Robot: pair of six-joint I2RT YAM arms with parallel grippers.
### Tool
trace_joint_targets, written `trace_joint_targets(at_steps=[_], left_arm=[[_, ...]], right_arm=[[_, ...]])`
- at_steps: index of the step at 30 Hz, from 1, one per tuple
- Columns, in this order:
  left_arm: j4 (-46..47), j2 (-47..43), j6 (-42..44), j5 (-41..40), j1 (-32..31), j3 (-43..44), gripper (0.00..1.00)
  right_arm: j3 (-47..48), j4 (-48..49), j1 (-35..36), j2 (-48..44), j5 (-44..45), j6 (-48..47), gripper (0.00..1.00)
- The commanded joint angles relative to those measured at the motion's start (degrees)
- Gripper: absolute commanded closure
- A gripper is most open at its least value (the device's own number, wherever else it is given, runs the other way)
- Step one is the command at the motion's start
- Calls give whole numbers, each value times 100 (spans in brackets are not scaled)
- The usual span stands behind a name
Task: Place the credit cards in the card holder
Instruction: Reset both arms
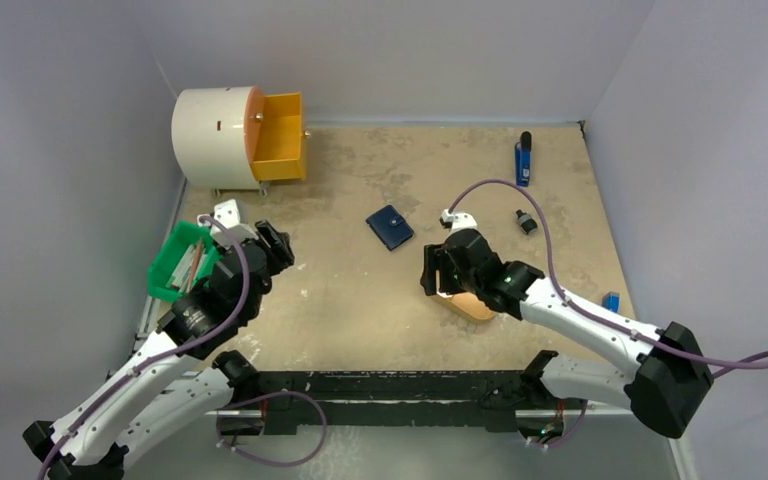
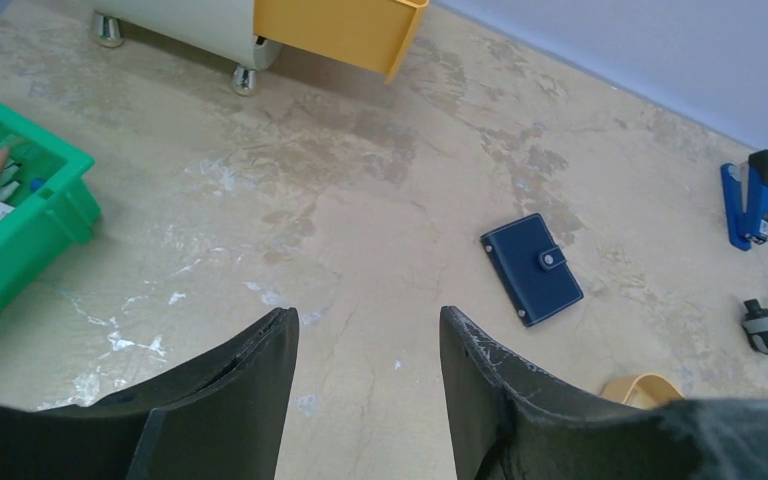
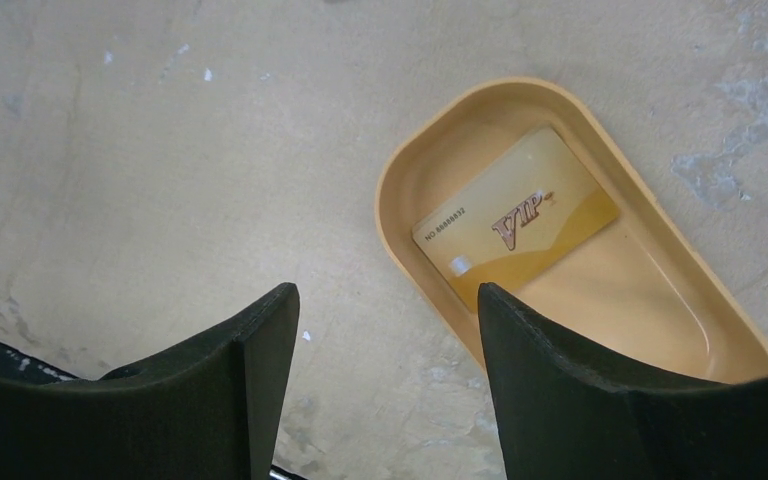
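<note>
The green bin [image 1: 175,265] at far left holds sticks. The left gripper [image 2: 368,320] hangs beside it, jaws apart and empty, facing the card holder [image 2: 531,269]. The holder lies flat mid-table, snapped closed, and needs opening before loading. The right gripper [image 3: 385,300] hovers, jaws wide and empty, over the orange tray [image 3: 405,175], where one credit card [image 3: 515,228] lies flat. The tray wall likely hinders a side pinch. A blue stapler [image 1: 523,160] lies well apart.

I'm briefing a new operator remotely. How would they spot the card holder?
From the white drum at the far left, look right and nearer, to mid-table. The card holder lies closed there: a flat navy rectangle with a snap tab, darker than the blue stapler.
</note>
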Motion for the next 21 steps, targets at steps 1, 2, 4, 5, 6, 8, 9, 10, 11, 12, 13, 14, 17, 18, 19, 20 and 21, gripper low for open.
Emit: trace_joint_targets(at_steps=[1,2,4,5,6,8,9,10,11,12,13,14,17,18,19,20,21], left_arm=[[-108,-24,-64,-400,9,139,47],[-96,-37,-94,-413,10,130,47],[-57,-77,-156,-411,10,133,46],[-28,-84,-194,-400,11,126,45],[-2,-91,-263,-397,4,130,44],[2,-87,-596,-520,9,151,42],[-34,-75,-868,-696,6,173,41],[-110,-56,-1313,-989,7,190,39],[-231,-16,-1753,-1328,10,227,37],[-453,55,-2341,-1654,8,299,34],[-788,124,-3044,-1904,7,390,32],[-860,187,-3193,-1985,8,451,31],[-842,403,-3139,-1988,11,623,29],[-922,518,-3166,-1948,4,774,28],[-1000,689,-3113,-1805,4,967,27],[-1132,886,-3001,-1666,5,1233,27],[-1278,1159,-2842,-1535,5,1557,26]], right_arm=[[-141,342,5,-45,140,109,32],[-150,299,3,-44,198,88,32],[-121,182,8,-82,337,50,32],[-104,136,4,-136,385,47,32],[-91,100,8,-217,422,37,32],[-57,64,17,-503,536,37,32],[-32,70,15,-677,617,32,31],[-6,86,12,-863,707,29,29],[32,119,17,-1025,845,46,27],[68,157,13,-1174,1033,117,25],[131,182,14,-1262,1292,252,24],[250,165,17,-1286,1500,333,22],[881,-328,17,-1060,1716,662,18],[1123,-479,14,-937,1749,729,17],[1411,-656,12,-809,1758,758,16],[1670,-795,16,-687,1764,728,14],[2035,-902,13,-577,1784,622,13]])
